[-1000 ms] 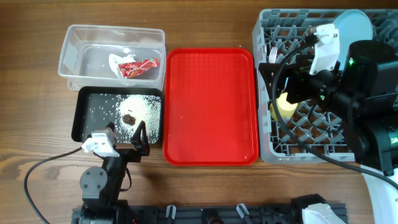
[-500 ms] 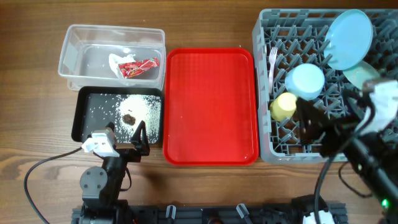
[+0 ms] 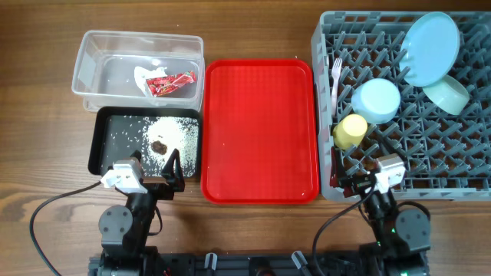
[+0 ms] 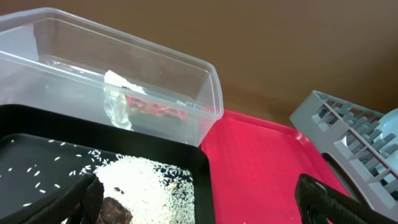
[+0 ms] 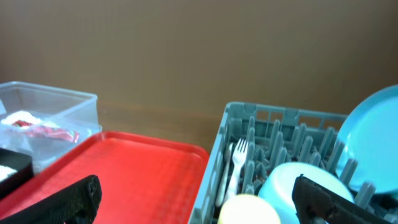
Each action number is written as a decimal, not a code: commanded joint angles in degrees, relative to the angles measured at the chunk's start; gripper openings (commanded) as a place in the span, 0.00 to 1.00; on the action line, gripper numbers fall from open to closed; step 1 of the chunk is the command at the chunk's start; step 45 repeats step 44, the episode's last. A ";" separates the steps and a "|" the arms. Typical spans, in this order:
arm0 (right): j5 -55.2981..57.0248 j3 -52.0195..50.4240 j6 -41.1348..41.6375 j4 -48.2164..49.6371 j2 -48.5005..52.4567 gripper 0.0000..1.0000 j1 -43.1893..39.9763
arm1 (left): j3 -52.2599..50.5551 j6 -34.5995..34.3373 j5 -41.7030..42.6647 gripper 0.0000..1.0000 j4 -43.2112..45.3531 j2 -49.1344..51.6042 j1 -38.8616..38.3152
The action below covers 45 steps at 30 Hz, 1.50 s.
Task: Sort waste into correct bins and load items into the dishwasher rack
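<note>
Black tray of rice just ahead of left gripper, jaws apart | right gripper seemingly apart too, by rack

The right arm, stretched over the rack a second ago, has drawn back off it toward the near side. The right gripper is now above the rack's near left corner, its fingers spread wide. The blue bowl and green bowl, covered by the arm before, now show fully in the rack.
</note>
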 commanded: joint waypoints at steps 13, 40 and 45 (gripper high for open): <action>0.55 -6.05 -1.03 5.40 -0.50 1.00 0.28 | -0.33 0.76 0.66 1.00 0.15 -0.35 0.33; 0.55 -6.05 -1.05 5.40 -0.50 1.00 0.28 | -0.33 0.76 0.66 1.00 0.15 -0.28 0.33; 0.55 -6.05 -1.01 5.40 -0.50 1.00 0.28 | -0.33 0.76 0.66 1.00 0.15 -0.24 0.33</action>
